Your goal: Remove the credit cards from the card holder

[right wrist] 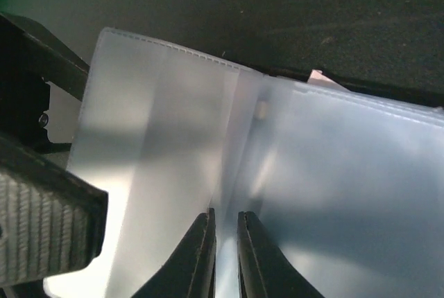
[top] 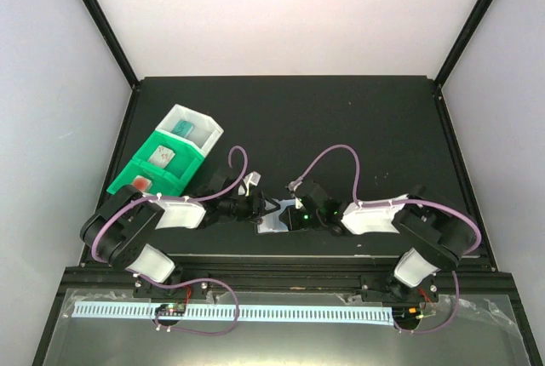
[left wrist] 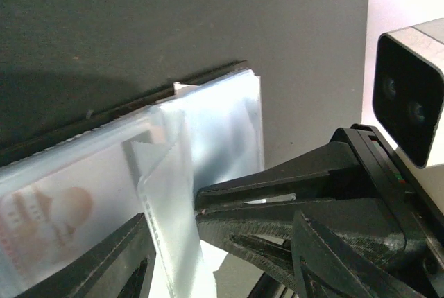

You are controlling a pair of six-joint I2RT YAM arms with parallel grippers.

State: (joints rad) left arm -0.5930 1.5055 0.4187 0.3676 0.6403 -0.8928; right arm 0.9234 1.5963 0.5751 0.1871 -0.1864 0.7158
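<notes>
The card holder [top: 274, 225] lies open at the table's near middle, between both grippers, its pale plastic pockets [left wrist: 215, 121] facing up and its black edge along the far side. One pocket holds a card with a faint red round mark [left wrist: 52, 215]. My right gripper [right wrist: 226, 225] is slightly open beside a thin plastic pocket leaf [right wrist: 159, 145]; it also shows in the top view [top: 288, 215]. My left gripper [left wrist: 215, 256] is open, its fingers on either side of that leaf's free edge; it also shows in the top view [top: 258, 210]. No card is in either gripper.
A green and white bin set [top: 166, 162] stands at the back left, with a teal card [top: 183, 128], a pale card [top: 160, 156] and a red-marked card [top: 140, 183] in separate compartments. The right wrist camera [left wrist: 409, 97] hangs close by.
</notes>
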